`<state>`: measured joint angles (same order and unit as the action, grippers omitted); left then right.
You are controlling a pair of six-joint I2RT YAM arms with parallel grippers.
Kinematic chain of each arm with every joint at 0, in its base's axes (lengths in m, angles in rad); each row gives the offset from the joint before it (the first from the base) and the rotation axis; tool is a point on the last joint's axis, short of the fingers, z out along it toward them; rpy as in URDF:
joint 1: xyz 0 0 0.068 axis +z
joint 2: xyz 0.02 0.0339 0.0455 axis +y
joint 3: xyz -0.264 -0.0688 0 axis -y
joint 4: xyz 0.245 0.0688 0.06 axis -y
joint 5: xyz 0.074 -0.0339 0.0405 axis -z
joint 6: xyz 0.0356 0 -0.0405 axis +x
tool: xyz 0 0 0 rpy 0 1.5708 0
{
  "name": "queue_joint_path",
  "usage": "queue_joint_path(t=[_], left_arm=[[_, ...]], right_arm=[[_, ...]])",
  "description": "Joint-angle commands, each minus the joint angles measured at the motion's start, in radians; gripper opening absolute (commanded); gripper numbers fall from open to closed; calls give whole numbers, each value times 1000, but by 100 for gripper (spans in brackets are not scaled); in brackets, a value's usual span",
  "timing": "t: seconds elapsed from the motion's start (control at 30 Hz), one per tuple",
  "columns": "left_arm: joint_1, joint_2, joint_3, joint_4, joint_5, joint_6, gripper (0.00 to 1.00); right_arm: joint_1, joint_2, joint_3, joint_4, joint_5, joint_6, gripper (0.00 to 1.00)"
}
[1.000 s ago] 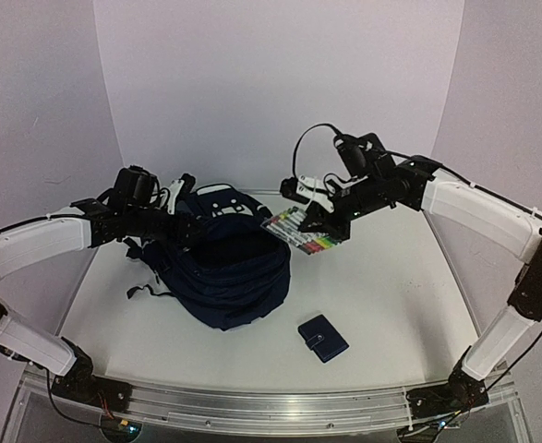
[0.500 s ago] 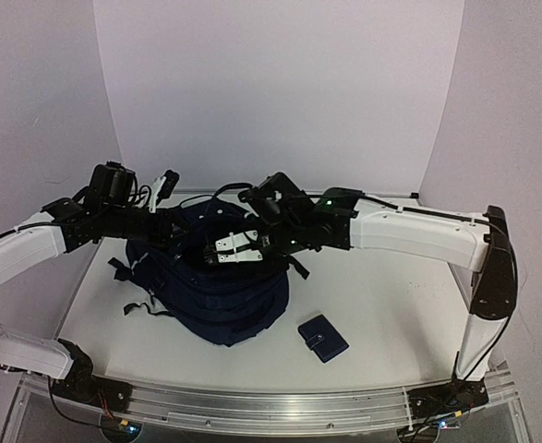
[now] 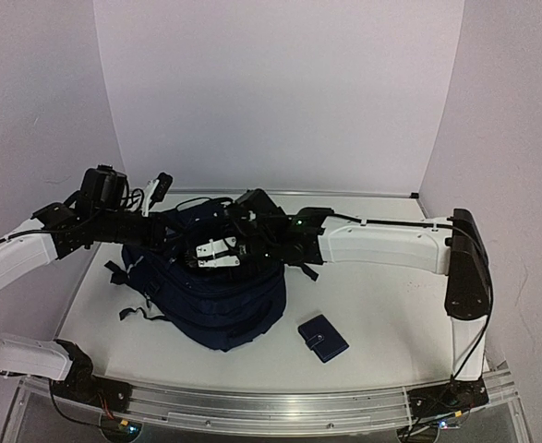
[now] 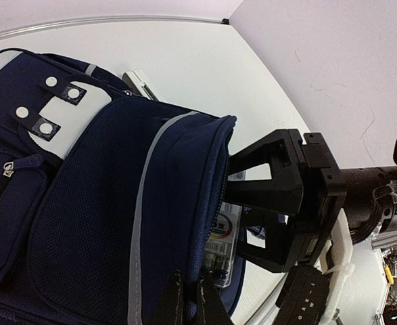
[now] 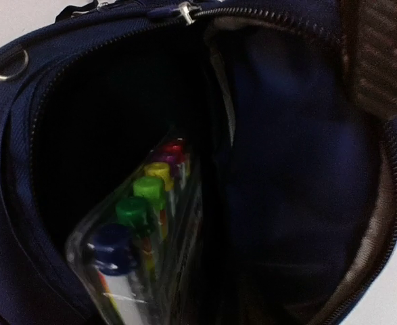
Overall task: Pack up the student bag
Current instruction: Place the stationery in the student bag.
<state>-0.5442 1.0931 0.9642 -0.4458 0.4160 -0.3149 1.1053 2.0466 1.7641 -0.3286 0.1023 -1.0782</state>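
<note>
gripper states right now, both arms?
Left gripper: shut on the student bag opening edge.
Right gripper: open, holding nothing; marker pack lies inside the bag.

Student bag [image 3: 224, 295]: lg navy fabric backpack w/ thin pale stripes & dark straps. Sits left of centre on the table [image 3: 381, 277], far end raised, bulk slumped toward the near edge. White front patch [image 4: 83, 112] w/ dark dotted tabs is beside a zipped pocket. Main compartment unzipped, mouth gaping. Inside it, a clear marker pack [image 5: 141, 230] lies tilted vs. one wall, coloured caps showing.
</note>
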Motion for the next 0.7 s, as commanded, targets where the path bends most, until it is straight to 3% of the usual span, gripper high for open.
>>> queue_joint_path(t=[0.0, 0.2, 0.27, 0.5, 0.67], left_arm=[[3, -69, 31, 111, 40, -6, 0], [4, -70, 28, 104, 40, 1, 0], [4, -72, 25, 106, 41, 2, 0], [4, -69, 12, 122, 46, 5, 0], [7, -80, 10, 118, 41, 7, 0]], right_arm=[[8, -19, 27, -1, -34, 71, 71], [4, -91, 6, -162, -92, 73, 70], [-1, -111, -25, -196, -93, 44, 65], [-20, -97, -53, -202, -75, -38, 25], [-19, -13, 25, -164, -74, -73, 23]])
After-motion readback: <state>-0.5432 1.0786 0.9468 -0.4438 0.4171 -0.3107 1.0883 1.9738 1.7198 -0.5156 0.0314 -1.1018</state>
